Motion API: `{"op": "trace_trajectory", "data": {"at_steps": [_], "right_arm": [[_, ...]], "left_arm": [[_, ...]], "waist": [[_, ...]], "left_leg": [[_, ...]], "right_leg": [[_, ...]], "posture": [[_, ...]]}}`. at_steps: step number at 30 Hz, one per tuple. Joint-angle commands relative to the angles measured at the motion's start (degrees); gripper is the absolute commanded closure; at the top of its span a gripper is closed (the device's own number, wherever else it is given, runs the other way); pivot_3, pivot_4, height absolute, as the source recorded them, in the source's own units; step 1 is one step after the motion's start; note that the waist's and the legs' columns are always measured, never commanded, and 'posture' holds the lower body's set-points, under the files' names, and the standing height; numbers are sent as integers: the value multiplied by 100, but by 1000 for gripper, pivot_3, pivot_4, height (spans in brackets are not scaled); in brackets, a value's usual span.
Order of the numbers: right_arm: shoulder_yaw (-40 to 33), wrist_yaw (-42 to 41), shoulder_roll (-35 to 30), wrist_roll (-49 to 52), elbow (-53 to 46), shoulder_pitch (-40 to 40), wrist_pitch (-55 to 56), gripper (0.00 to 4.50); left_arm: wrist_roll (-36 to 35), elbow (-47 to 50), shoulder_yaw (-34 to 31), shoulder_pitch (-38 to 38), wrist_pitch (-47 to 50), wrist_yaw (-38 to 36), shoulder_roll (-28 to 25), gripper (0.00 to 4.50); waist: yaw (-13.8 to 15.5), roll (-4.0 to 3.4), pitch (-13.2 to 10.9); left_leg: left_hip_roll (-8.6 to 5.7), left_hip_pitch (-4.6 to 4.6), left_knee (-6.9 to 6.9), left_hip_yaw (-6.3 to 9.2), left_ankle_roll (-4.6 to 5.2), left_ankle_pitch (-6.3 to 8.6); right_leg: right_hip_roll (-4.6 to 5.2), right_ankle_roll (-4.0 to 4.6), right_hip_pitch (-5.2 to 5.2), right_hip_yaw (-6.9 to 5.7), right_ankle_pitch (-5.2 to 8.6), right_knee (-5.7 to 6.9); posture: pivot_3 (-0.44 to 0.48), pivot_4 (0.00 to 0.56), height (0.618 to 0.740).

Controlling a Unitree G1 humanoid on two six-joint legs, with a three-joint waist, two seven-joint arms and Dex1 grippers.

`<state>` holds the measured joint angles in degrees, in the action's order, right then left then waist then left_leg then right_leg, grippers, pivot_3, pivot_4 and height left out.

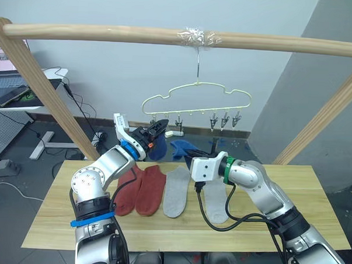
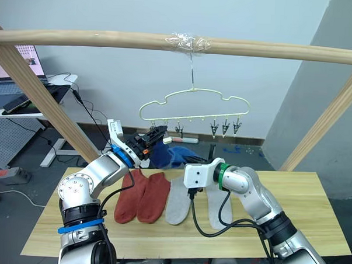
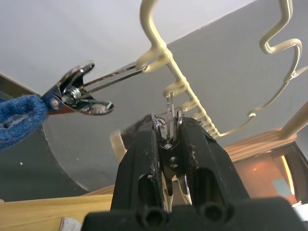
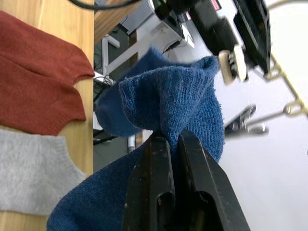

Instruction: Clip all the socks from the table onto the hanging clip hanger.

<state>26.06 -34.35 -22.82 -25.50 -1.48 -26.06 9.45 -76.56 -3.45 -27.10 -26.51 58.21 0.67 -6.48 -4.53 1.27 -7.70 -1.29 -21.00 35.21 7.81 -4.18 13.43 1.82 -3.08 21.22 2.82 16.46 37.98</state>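
Progress: one royal blue knit sock [image 3: 19,120] hangs from the end clip of the pale yellow-green wire clip hanger [image 1: 196,96]. Two rust-red socks [image 1: 143,189] and two light grey socks [image 1: 177,191] lie flat on the light wooden desk [image 1: 288,230].

Left tool [image 3: 168,144] is clenched on the second grey metal clip [image 3: 169,126].

Right tool [image 4: 168,144] grasps the second blue sock [image 4: 168,106], held just at 4 o'clock of the left tool.

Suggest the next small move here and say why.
Probably lift the right gripper, shut on the second blue sock, up toward the clip the left gripper is pinching on the clip hanger. One blue sock already hangs in the neighbouring clip; the held sock sits below.
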Motion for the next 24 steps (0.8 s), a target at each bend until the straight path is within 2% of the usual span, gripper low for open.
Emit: {"op": "trace_trajectory", "data": {"at_steps": [1,24], "right_arm": [[-28,59,91,-16,-38,-236,115,4465],[-18,10,376,-8,244,-468,114,4465]], "left_arm": [[-159,112,42,1,-62,-40,-37,4220],[-174,107,33,-63,-251,-19,-46,4220]], "waist": [[-3,0,0],[-4,0,0]], "left_leg": [[1,0,0,1,-1,-1],[0,-2,-2,1,-5,-3]], "right_leg": [[0,0,0,0,0,0],[0,3,3,-1,-2,-1]], "posture": [[-79,99,740],[-77,105,740]]}}
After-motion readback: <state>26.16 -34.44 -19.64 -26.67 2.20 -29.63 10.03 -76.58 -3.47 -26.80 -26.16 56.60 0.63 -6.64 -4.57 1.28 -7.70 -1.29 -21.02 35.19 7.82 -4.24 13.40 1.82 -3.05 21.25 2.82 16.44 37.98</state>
